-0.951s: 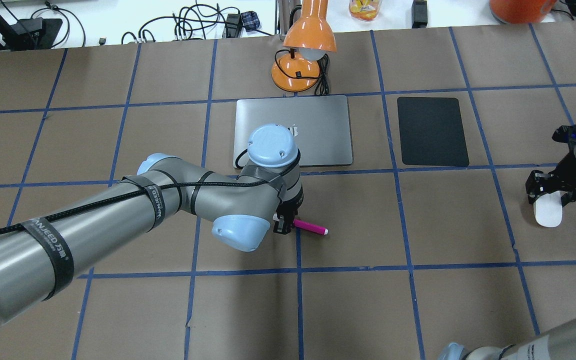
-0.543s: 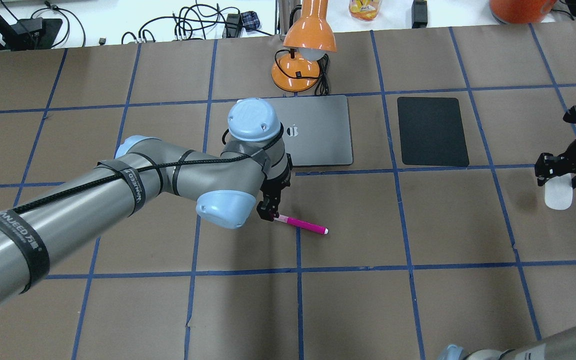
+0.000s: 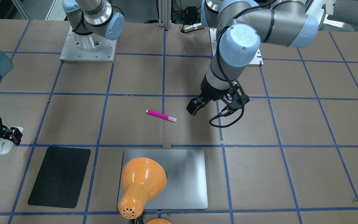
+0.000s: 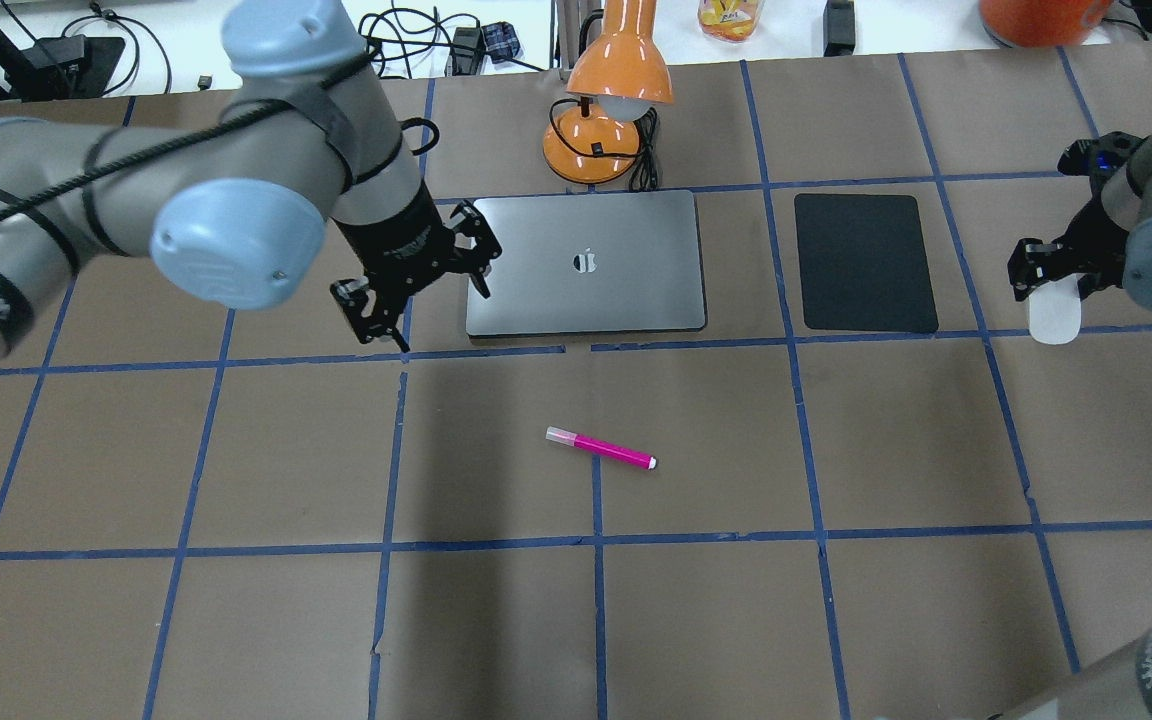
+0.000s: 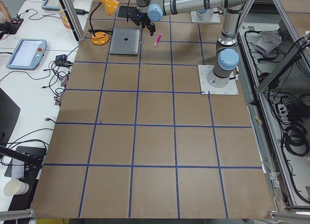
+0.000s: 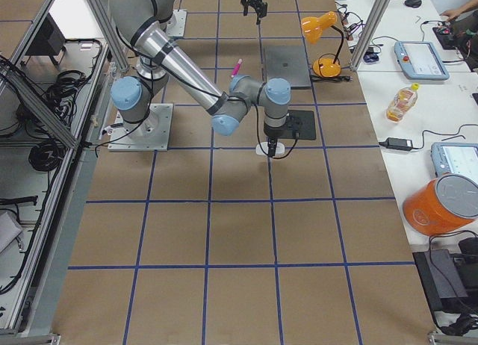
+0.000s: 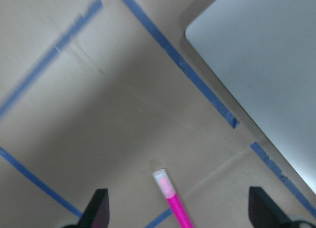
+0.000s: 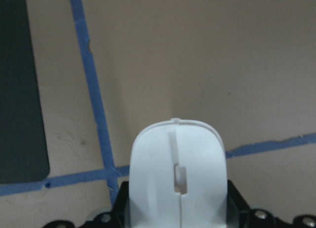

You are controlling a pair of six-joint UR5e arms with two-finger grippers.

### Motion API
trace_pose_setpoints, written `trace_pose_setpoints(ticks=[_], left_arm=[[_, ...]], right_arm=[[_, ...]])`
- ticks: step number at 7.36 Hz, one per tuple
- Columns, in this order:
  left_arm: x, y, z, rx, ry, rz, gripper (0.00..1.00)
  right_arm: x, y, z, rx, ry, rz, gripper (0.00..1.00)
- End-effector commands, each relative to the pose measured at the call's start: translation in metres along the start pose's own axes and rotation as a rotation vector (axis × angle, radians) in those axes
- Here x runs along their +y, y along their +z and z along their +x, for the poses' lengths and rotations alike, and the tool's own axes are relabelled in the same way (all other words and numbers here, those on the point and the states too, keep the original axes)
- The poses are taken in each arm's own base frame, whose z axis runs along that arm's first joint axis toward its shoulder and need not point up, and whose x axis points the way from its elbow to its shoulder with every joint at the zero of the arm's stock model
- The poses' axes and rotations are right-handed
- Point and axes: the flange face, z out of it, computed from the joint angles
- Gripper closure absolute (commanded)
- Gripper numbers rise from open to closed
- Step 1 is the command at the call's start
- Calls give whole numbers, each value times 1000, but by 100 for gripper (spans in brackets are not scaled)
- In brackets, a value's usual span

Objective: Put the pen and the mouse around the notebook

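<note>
The magenta pen (image 4: 601, 448) (image 3: 161, 116) lies free on the brown table, in front of the silver notebook (image 4: 586, 262) (image 3: 185, 174). My left gripper (image 4: 426, 295) (image 3: 218, 104) hangs open in the air by the notebook's near-left corner, nothing between its fingers (image 7: 96, 213). In the left wrist view the pen (image 7: 170, 198) shows below, with the notebook's corner (image 7: 266, 65) at the upper right. My right gripper (image 4: 1053, 280) (image 3: 8, 135) is shut on the white mouse (image 4: 1054, 318) (image 8: 177, 173) (image 3: 4, 146), just right of the black mat.
A black mat (image 4: 866, 262) (image 3: 59, 177) lies right of the notebook. An orange desk lamp (image 4: 606, 120) (image 3: 141, 183) stands behind the notebook, its shade leaning over the back edge. Cables and bottles sit past the table's far edge.
My left gripper has lifted off the pen's cap end and swung back and left to the notebook's corner. The pen stays put. The right gripper has carried the mouse away from the robot, toward the mat.
</note>
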Motion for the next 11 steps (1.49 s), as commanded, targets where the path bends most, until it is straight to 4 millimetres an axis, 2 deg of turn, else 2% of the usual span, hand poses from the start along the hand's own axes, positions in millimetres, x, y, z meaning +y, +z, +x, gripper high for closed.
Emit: trace_pose_setpoints(ticks=[1, 2, 3, 4, 5, 6, 8, 9, 10, 11], left_arm=[[3, -72, -42, -34, 453, 52, 0], [-1, -86, -52, -51, 607, 115, 0], [2, -99, -54, -38, 638, 167, 0], [3, -102, -55, -36, 648, 175, 0], [1, -103, -57, -37, 642, 175, 0], [1, -104, -58, -36, 640, 177, 0], [0, -104, -58, -36, 639, 178, 0], [0, -112, -57, -32, 638, 192, 0], [-1, -112, -57, -32, 636, 192, 0], [-1, -113, -58, -35, 636, 194, 0]], right_arm=[[-50, 5, -59, -10, -73, 22, 57], [-63, -1, -95, -12, -66, 44, 55], [-70, 0, -123, -19, -60, 43, 55], [-79, 5, -144, -55, -56, 49, 55], [-87, 10, -154, -64, -65, 53, 54], [-92, 23, -155, -68, -67, 40, 54], [-90, 37, -156, -69, -67, 18, 53], [-89, 38, -156, -69, -67, 15, 49], [-90, 39, -156, -69, -67, 15, 37], [-91, 39, -156, -69, -70, 15, 19]])
